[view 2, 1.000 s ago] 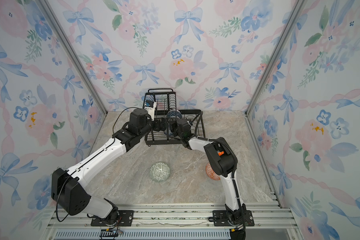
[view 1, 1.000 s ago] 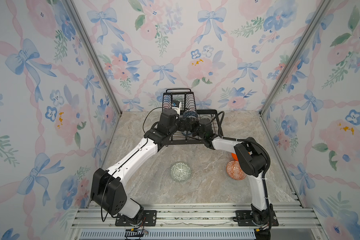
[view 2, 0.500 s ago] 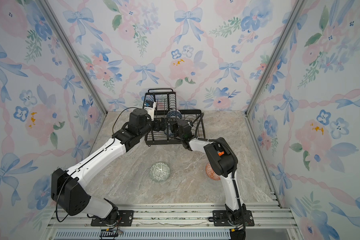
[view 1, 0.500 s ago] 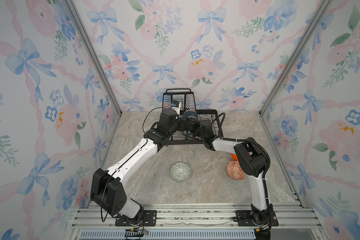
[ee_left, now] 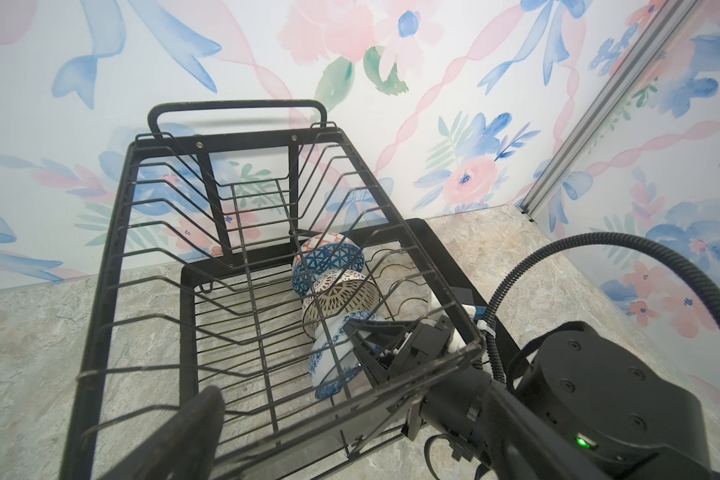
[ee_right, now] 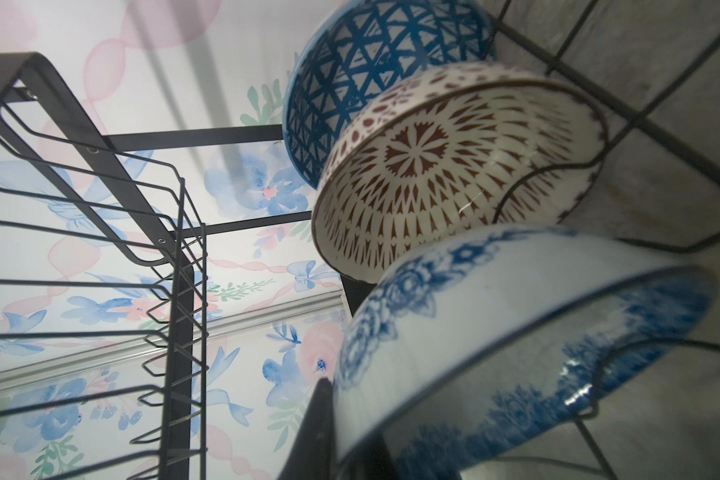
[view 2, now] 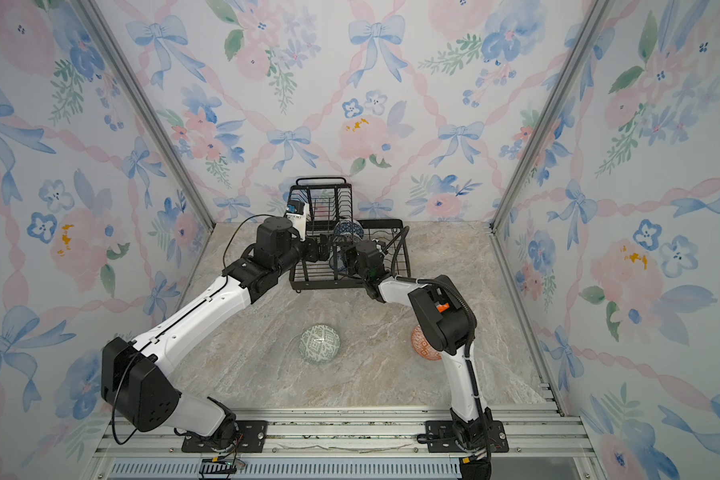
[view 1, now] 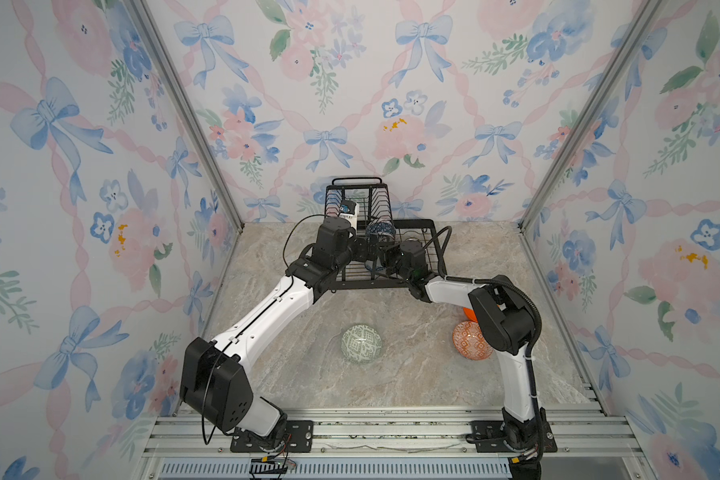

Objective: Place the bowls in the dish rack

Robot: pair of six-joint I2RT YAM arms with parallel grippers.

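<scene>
Both end effectors are working at the black wire two-tier dish rack (ee_left: 233, 107), which is standing at the back of the marble-patterned desk (view 1: 391, 374). My right end effector (ee_left: 381, 347) is easing open on the rim of the round blue-and-white floral bowl (ee_left: 329, 363), which is standing on edge in the flat lower tray. That bowl is leaning against a round white bowl with brown petal markings (ee_left: 341, 297). This one is leaning in turn on the round dark-blue bowl with a triangle pattern (ee_left: 329, 259), so the three are forming a touching row running toward the back wall. My left end effector (view 1: 364, 251) is hovering at the front rim of the raised slotted basket with its fingers (ee_left: 192, 432) spread wide apart, gripping nothing. Three more bowls are sitting on the bare desk, well apart from the rack. The round green-and-white geometric bowl (view 1: 361, 343) is lying near the middle, and my right elbow is partly hiding the round orange-and-white patterned bowl (view 1: 466, 345) and a plain orange one.
</scene>
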